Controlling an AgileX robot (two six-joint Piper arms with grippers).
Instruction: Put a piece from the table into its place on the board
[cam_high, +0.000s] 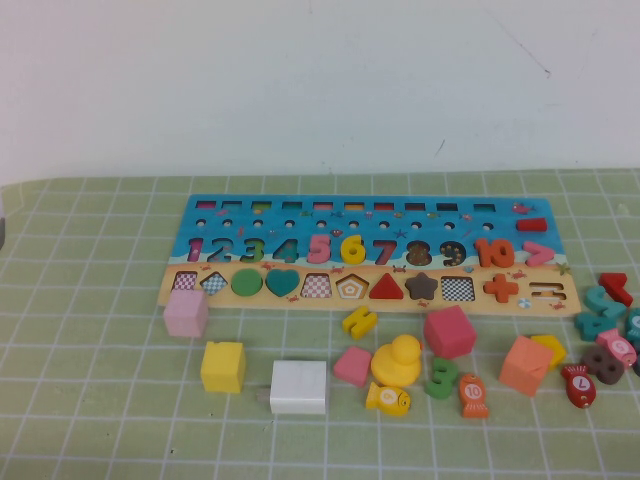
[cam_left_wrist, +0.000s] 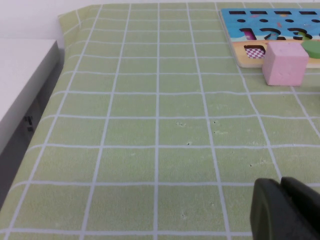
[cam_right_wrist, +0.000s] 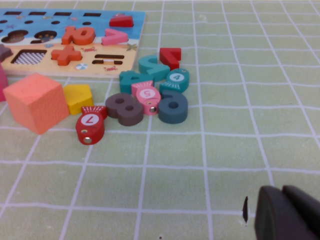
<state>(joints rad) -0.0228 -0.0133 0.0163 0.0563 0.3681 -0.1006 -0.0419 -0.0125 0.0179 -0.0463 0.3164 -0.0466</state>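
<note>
The board (cam_high: 190, 290) lies across the far middle of the table. The yellow numeral "6" (cam_high: 352, 248) sits in its slot in the row of numerals, between the pink 5 and the red 7. Neither arm shows in the high view. My left gripper (cam_left_wrist: 281, 184) is shut and empty, low over bare cloth well short of the board's left end (cam_left_wrist: 231, 22). My right gripper (cam_right_wrist: 283, 191) is shut and empty, over bare cloth short of the board's right end (cam_right_wrist: 127, 60).
In front of the board lie a pink cube (cam_high: 186, 312), yellow cube (cam_high: 222, 366), white block (cam_high: 298, 387), chunky yellow zigzag piece (cam_high: 358, 321), yellow duck (cam_high: 397, 361) and orange cube (cam_high: 524, 365). Loose numerals and fish (cam_right_wrist: 150, 95) cluster at the right. The table's left edge (cam_left_wrist: 60, 45) drops off.
</note>
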